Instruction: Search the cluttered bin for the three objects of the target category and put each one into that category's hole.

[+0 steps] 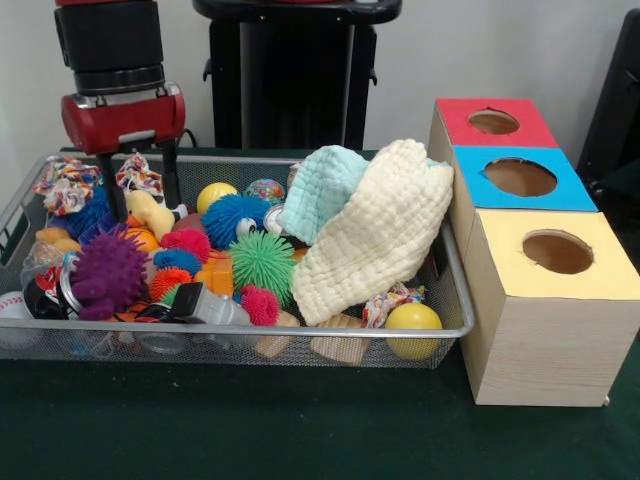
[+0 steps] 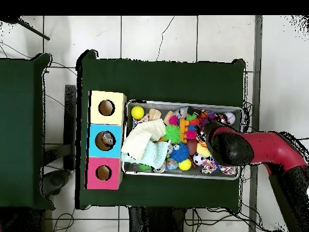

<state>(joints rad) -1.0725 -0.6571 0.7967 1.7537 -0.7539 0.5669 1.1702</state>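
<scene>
the gripper [image 1: 142, 195] hangs spread over the mesh bin's [image 1: 455, 300] left end, its black fingers [image 1: 171, 172] hovering above the toys (a yellow plush [image 1: 152, 212] seen between them); the wooden box [image 1: 540, 330] with three holes stands just beside the bin.

Green tablecloth [image 1: 300, 430], grey tiled floor [image 2: 181, 36]

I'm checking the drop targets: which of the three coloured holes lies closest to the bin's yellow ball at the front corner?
The yellow-topped hole. It is the front one of the row, beside the yellow ball; the blue hole and red hole sit farther back.
</scene>
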